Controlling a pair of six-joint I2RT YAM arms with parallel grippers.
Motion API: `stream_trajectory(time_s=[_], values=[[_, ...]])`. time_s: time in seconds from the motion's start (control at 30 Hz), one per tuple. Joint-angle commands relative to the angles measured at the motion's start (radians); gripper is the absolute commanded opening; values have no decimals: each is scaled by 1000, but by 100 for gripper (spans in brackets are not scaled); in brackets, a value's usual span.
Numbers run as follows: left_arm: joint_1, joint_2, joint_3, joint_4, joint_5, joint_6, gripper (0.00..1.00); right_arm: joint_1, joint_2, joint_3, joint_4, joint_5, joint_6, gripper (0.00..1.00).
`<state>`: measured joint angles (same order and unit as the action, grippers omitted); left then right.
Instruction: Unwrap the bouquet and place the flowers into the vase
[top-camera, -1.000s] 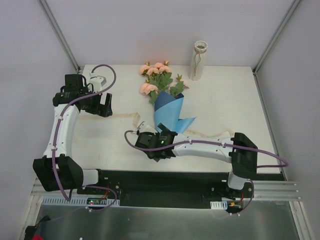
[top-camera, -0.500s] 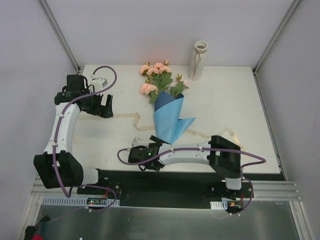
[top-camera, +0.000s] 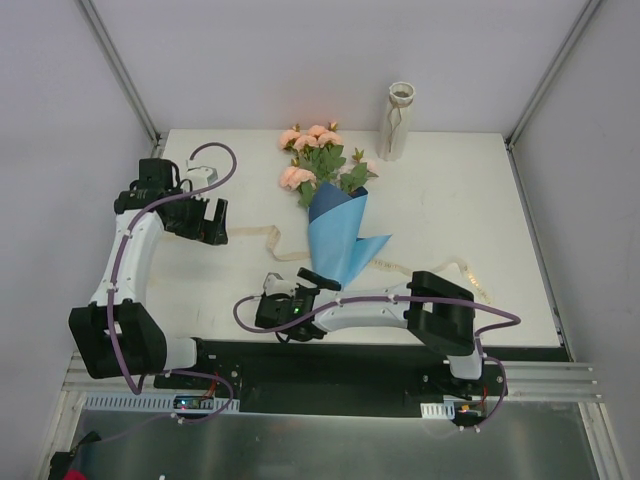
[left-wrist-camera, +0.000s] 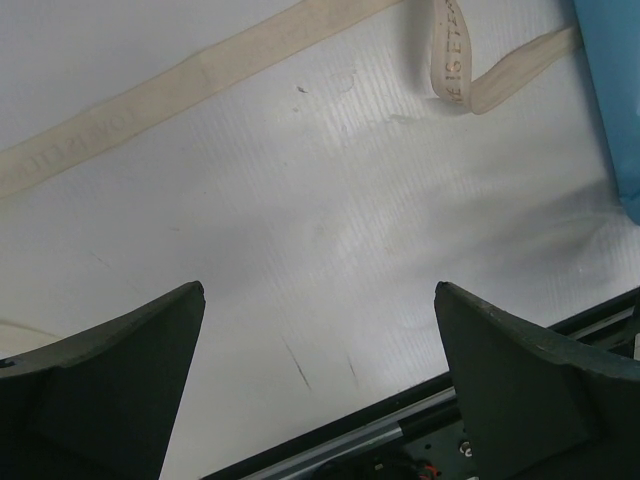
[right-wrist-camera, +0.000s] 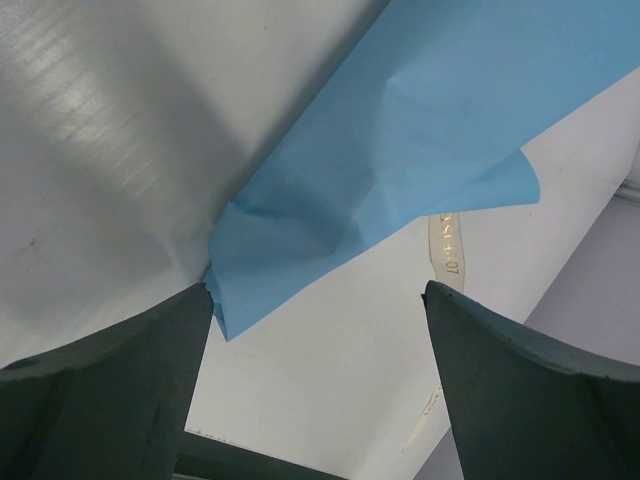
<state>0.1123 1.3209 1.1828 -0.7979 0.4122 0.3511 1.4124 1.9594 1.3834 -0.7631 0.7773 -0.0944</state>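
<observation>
Your bouquet (top-camera: 336, 228) lies flat mid-tabletop (top-camera: 470, 200), blue paper cone tip pointing near, its cream ribbon (top-camera: 268, 236) untied and trailing loose. The peach-pink flowers (top-camera: 312, 150) fan toward the far edge. The off-white vase (top-camera: 397, 122) stands upright near their right.

You have the bouquet (top-camera: 335, 215) lying mid-table (top-camera: 460, 200), blooms toward the far edge, the cone's tip toward the near edge. The vase (top-camera: 397, 122) stands upright at the far edge, right of the blooms and apart from them. The ribbon (top-camera: 268, 238) lies loose on the table, trailing out on both sides of the cone. The left gripper (top-camera: 212, 222) hangs left of the bouquet, near the ribbon's left stretch. The right gripper (top-camera: 312, 283) sits before the cone's tip, perhaps touching it.
</observation>
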Motion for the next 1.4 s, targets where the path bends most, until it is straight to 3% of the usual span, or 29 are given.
stream_trajectory(time_s=[0.0, 0.17, 0.4, 0.47, 0.5, 0.53, 0.63, 0.73, 0.97, 1.0, 1.03, 1.13, 1.17, 1.23, 1.37], values=[[0, -45, -9, 17, 7, 6, 99, 0, 1, -20, 24, 39, -8, 87], [1, -58, -14, 20, 0, 6, 99, 3, 3, -21, 54, 13, 19, 59], [1, -91, -35, 25, -7, 15, 99, 5, -5, -23, 57, 71, 50, 54], [3, -98, -41, 25, -7, 15, 99, 7, -17, -29, 61, 94, 67, 47], [1, -100, -45, 26, -7, 14, 99, 5, -34, -32, 62, 121, 76, 42], [0, -103, -45, 28, -6, 14, 99, 7, -48, -41, 67, 135, 84, 31], [0, -107, -43, 29, -6, 15, 99, 20, -111, -70, 88, 206, 136, 10], [0, -114, -38, 31, 2, 14, 99, 36, -180, -90, 87, 284, 206, 1], [1, -121, -35, 29, 7, 17, 99, 57, -368, -175, -62, 385, 522, 1], [0, -121, -38, 29, 8, 19, 99, 63, -407, -203, -67, 390, 539, 4], [1, -121, -38, 31, 8, 19, 99, 66, -418, -220, -55, 369, 504, 32], [0, -123, -38, 29, 10, 22, 99, 66, -395, -248, 16, 220, 411, 84], [0, -124, -37, 29, 13, 22, 99, 63, -367, -241, 12, 168, 348, 92], [0, -126, -37, 29, 16, 23, 99, 65, -266, -190, -45, 123, 341, 96], [1, -120, -40, 31, 17, 22, 99, 65, -165, -152, -110, 146, 317, 93]])
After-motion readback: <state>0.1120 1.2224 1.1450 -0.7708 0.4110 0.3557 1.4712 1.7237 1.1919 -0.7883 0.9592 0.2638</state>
